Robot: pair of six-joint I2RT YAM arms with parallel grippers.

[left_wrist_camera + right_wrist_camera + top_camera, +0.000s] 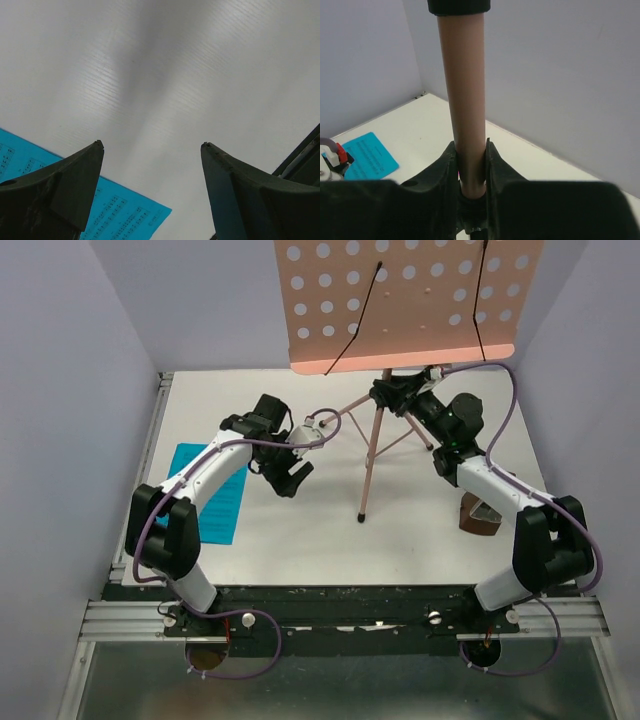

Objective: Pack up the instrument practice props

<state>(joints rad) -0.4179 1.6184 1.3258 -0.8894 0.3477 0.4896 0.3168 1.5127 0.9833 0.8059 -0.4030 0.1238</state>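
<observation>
One pink stand [400, 348], one blue sheet [222, 518], one brown block [478, 520].

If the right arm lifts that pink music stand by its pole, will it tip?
Likely top-heavy: the music stand carries a wide perforated desk above thin tripod legs, so may tip. Its smooth pole could twist in the fingers of the right gripper.

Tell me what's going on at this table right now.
The right end effector is clamped on the pole of the pink music stand, which stands on the table. The left end effector hangs open over bare table beside the blue sheet, holding nothing. The brown block sits on the right side, untouched.
</observation>
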